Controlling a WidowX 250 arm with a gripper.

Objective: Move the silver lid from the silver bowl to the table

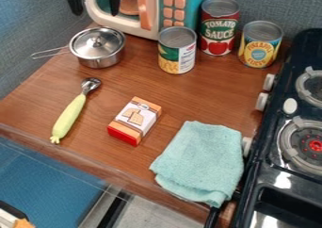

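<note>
The black gripper (95, 2) is at the top left edge, in front of the toy microwave and above the silver bowl. Its two fingers are spread apart, with nothing held between them. Below it, the silver bowl (100, 60) stands upright on the wooden table (129, 83), its wire handle pointing left. The silver lid (96, 42) with a small knob rests on top of the bowl and covers its opening.
Right of the bowl stand a corn can (177, 50), a tomato sauce can (219, 27) and a pineapple can (260, 44). A spoon (70, 113), small box (135, 120) and cloth (200, 161) lie nearer; the stove (286, 161) borders the right side.
</note>
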